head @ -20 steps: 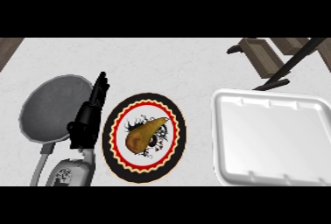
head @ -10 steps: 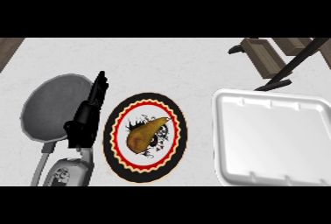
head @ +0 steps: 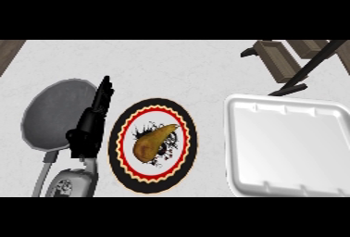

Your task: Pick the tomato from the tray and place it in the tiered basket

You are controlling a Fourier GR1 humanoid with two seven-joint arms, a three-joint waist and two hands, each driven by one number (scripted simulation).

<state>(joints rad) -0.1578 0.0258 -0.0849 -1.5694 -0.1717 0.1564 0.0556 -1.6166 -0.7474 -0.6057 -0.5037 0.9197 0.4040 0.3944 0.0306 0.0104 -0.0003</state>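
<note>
No change to report against a second ago: same layout, same pose. Left hand (head: 92, 118) at the view's left, open with fingers straight and pointing up, resting over the edge of a grey round frying pan and holding nothing. Right hand nowhere in view. White tray (head: 287, 146) at the right showing only bare surface; no tomato visible there or anywhere else. On the patterned plate (head: 123, 152) in the middle, just a brownish-yellow curved item (head: 152, 141). Tiered basket (head: 276, 57) partly in view at the top right, well apart from the hand. Judging by this stillness, no pick begun and no progress yet.
</note>
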